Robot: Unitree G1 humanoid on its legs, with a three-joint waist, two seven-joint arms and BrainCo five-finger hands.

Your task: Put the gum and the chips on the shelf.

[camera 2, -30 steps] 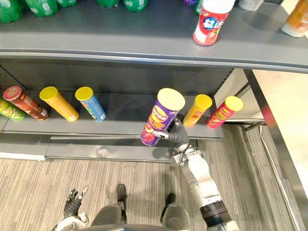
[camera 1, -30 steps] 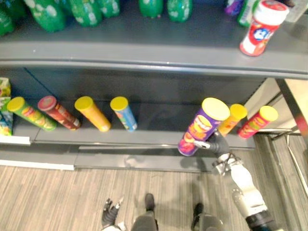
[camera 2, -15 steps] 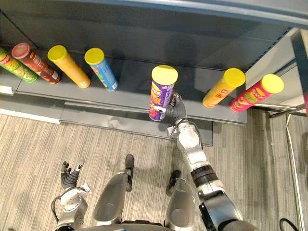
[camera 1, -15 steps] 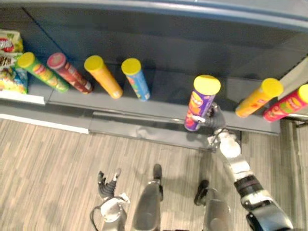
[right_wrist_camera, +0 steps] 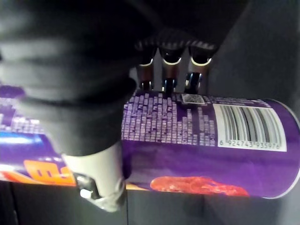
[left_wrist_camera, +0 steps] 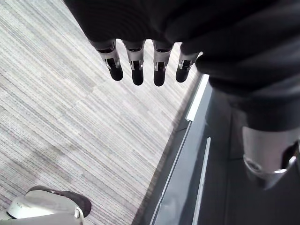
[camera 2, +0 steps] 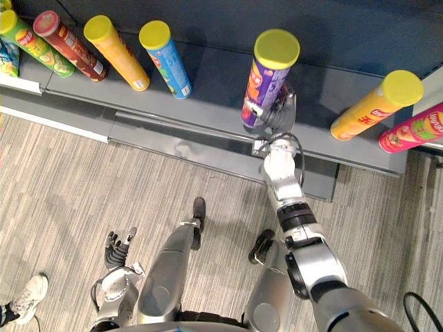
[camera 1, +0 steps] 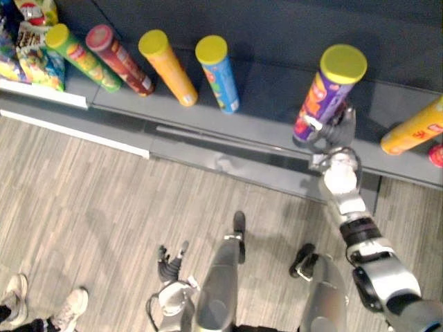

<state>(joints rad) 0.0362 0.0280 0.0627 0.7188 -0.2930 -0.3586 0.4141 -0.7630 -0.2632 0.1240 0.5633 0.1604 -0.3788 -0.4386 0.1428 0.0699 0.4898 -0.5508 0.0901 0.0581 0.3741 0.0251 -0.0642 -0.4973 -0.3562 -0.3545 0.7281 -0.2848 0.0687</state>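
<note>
Right wrist view has the purple chips can (right_wrist_camera: 197, 140) lying across the palm of the right hand (right_wrist_camera: 168, 65), whose fingers curl over the far side of the tube while the thumb (right_wrist_camera: 96, 176) presses the near side, so the can is firmly gripped around its lower half. From the head camera the can stands roughly upright with its yellow lid uppermost, its bottom end down at the deck of the low grey shelf (camera 2: 208, 97), close to the front edge; whether it bears fully on the deck cannot be told. To its left on the same shelf, well apart from it, stand a blue can (camera 2: 165, 50), an orange can (camera 2: 118, 45), a red can (camera 2: 69, 47) and a green can (camera 2: 28, 41) in a row, with snack bags (camera 1: 28, 48) at the far end. To its right are a yellow can (camera 2: 374, 107) and a pink can (camera 2: 415, 131). Down by the robot's side, the left hand (camera 2: 118, 245) hangs over the striped floor (camera 2: 83, 180), fingers straight and relaxed, holding nothing. A person's shoes (camera 1: 41, 311) stand on the floor at the lower left.
</note>
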